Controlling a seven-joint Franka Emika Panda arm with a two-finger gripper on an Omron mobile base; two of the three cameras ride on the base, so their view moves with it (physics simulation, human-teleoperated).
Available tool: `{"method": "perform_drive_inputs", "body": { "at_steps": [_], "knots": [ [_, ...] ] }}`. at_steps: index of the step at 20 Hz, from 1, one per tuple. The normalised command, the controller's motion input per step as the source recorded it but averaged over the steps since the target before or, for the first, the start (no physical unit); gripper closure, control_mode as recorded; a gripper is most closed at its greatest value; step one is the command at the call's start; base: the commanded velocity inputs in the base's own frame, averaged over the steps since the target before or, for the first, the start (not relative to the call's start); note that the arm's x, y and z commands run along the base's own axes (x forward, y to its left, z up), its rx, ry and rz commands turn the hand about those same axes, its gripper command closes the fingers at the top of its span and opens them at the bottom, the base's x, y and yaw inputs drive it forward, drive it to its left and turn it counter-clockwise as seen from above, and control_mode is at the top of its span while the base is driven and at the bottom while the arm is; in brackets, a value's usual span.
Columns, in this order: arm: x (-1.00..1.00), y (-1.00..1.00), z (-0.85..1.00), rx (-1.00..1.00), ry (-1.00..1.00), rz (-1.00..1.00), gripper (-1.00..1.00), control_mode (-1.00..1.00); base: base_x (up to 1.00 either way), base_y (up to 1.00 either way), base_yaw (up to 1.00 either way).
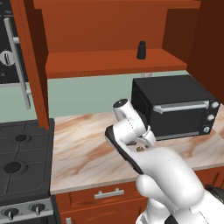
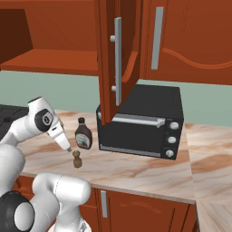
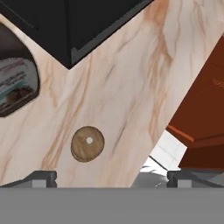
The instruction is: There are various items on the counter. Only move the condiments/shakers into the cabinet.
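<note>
Tan wood marks the small shaker (image 2: 77, 159), which stands upright on the counter (image 2: 149, 174) near its front edge, directly beneath the end effector (image 2: 68, 148). In the hand view the tan shaker (image 3: 87, 144) shows from above as a round top with a pale dot at its centre, lying just above and between the two finger tips (image 3: 43, 177), a little nearer the left one in that view. In the left base view only a sliver of the shaker (image 1: 140, 149) peeks out below the wrist.

Just behind the shaker stands the dark brown bottle (image 2: 83, 133) with its pale label, upright and close to the left front corner of the black toaster oven (image 2: 142, 122). The bottle (image 3: 15, 81) and the oven's corner (image 3: 78, 26) fill the upper left of the hand view. An open cabinet door (image 2: 115, 59) with a silver handle hangs above the oven, over the space between counter and shelf. The black shaker (image 1: 141, 50) already stands on the cabinet shelf (image 1: 100, 63). A black stove (image 1: 22, 162) lies to the left of the counter (image 1: 83, 148).

The end effector points down over the tan shaker with its fingers spread wide. It holds nothing and touches nothing; a gap shows between the tips and the shaker's top.
</note>
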Motion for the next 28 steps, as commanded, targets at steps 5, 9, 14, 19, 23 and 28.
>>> {"method": "perform_drive_inputs", "body": {
  "at_steps": [5, 9, 14, 19, 23, 28],
  "knots": [
    [0.07, -0.11, -0.29, 0.0, 0.05, 0.05, -1.0, -1.0, 0.0, 0.0, 0.0],
    [0.02, -0.04, -0.19, 0.0, 0.0, 0.07, -1.0, -1.0, 0.0, 0.0, 0.0],
    [0.05, -0.04, -0.29, 0.0, 0.01, 0.08, -1.0, -1.0, 0.0, 0.0, 0.0],
    [0.12, -0.03, -0.28, 0.0, 0.0, 0.1, -1.0, -1.0, 0.0, 0.0, 0.0],
    [0.17, -0.03, -0.2, 0.0, 0.0, 0.09, -1.0, -1.0, 0.0, 0.0, 0.0],
    [0.05, -0.07, -0.13, 0.0, 0.0, 0.07, -1.0, -1.0, 0.0, 0.0, 0.0]
  ]
}}
